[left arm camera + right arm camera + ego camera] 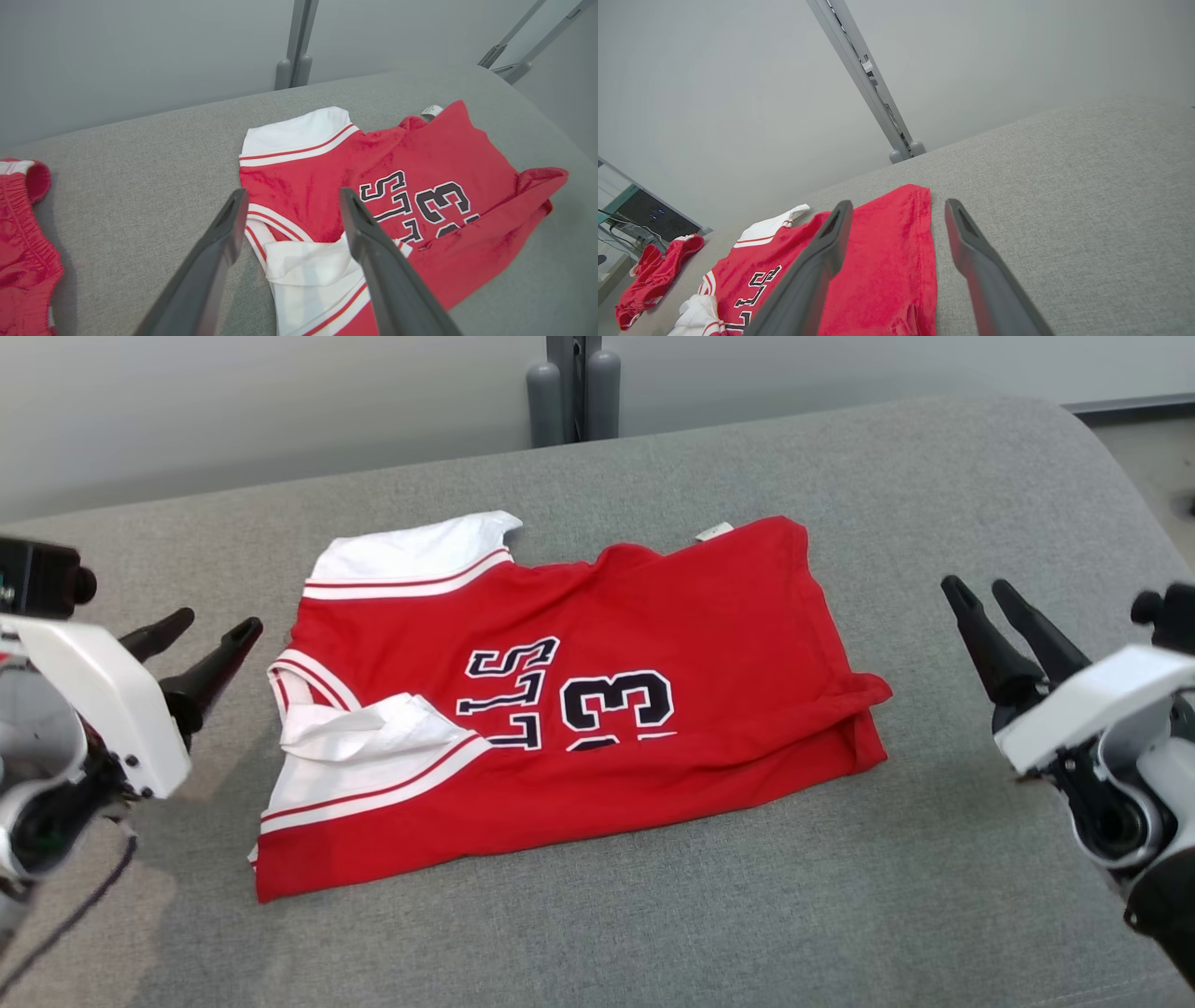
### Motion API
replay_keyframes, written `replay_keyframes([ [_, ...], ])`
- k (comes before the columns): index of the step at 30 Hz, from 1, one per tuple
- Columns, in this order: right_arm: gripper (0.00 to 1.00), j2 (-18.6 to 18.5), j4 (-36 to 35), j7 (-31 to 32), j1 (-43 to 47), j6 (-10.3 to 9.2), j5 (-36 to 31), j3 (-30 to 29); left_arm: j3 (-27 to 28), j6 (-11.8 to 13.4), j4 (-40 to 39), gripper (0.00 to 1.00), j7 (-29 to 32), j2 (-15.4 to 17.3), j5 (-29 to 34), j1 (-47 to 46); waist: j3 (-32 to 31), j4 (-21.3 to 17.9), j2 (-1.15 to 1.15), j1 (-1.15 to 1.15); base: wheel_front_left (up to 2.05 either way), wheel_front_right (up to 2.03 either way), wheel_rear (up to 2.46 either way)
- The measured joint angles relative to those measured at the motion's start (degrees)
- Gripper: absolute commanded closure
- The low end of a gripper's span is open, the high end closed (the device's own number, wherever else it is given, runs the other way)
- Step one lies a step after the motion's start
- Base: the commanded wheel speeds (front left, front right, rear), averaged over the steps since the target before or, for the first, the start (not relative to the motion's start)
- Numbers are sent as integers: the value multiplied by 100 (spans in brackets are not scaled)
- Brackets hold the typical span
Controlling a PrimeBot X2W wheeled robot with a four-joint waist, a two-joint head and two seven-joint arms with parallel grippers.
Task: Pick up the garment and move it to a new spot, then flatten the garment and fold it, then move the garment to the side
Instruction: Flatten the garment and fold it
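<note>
Lying folded, the fuzzy red jersey (pixel 672 616) rests on woven grey upholstery (pixel 840 896).

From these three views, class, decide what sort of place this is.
Likely an indoor test room: a wide grey fabric-covered pad, a plain pale wall with a grey metal post, and dark equipment with small blue lights.

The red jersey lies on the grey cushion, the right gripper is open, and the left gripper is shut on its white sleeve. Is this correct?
No. The left gripper is open and holds nothing; the left wrist view shows its fingers spread apart. The rest stands.
</note>
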Motion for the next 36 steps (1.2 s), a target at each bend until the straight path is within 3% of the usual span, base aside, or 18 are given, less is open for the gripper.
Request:
replay_keyframes([
  [9, 0, 263, 67, -649, 1031, 0, -746, -600, 617, 1076, -645, 0, -2365, -371, 137, 1620, -220, 110, 0, 0, 0, 0, 0],
  [15, 0, 666, 255, -669, 1653, 0, -1195, -933, 686, 1499, -845, 0, -3316, -625, 330, 2454, -212, 209, 0, 0, 0, 0, 0],
  [25, 0, 1022, 946, -405, 1551, 0, -1519, -886, 64, 1685, -344, 0, -3181, -1072, 749, 2553, -138, 357, 0, 0, 0, 0, 0],
  [36, 0, 1291, 1514, 11, 1113, 0, -1667, -758, -288, 1535, 568, 0, -2597, -1351, 764, 2256, 15, 451, 0, 0, 0, 0, 0],
])
